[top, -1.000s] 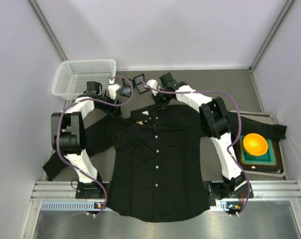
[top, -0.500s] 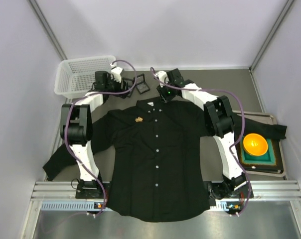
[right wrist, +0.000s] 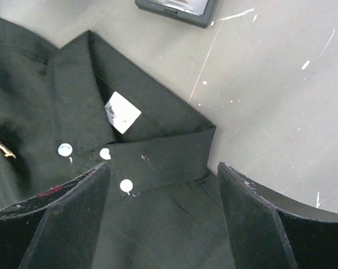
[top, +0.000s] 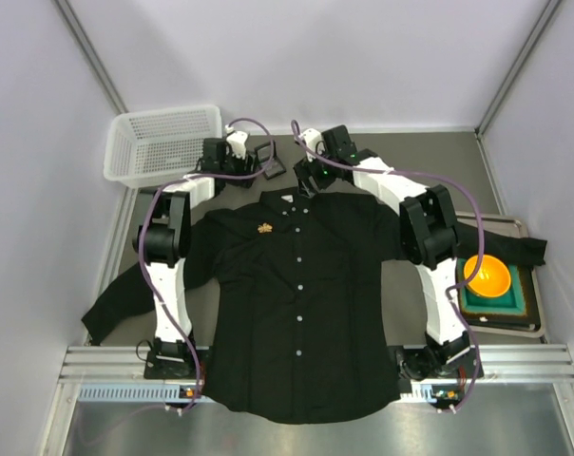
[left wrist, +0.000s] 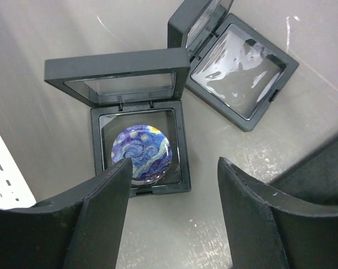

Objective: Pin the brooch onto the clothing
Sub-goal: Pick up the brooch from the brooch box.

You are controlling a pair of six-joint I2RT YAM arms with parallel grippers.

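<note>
The clothing, a black button-up shirt (top: 296, 313), lies flat on the table with its collar (right wrist: 158, 151) toward the far side. A small gold brooch (top: 265, 227) sits on its chest; its edge (right wrist: 1, 147) shows in the right wrist view. My right gripper (right wrist: 163, 168) hangs open just over the collar, holding nothing. My left gripper (left wrist: 174, 165) is open above an open black case (left wrist: 138, 185) containing a round blue swirl-painted badge (left wrist: 141, 154). A second open case (left wrist: 242, 73) beside it looks empty.
A white mesh basket (top: 163, 142) stands at the far left. At the right, a tray (top: 529, 323) carries an orange bowl (top: 487, 275) on a green pad, and the shirt's sleeve (top: 515, 249) lies across the tray's far edge.
My right gripper has opened and let go of the collar, and the shirt now lies flat and spread. My left gripper has swung right from beside the basket to over the cases.
</note>
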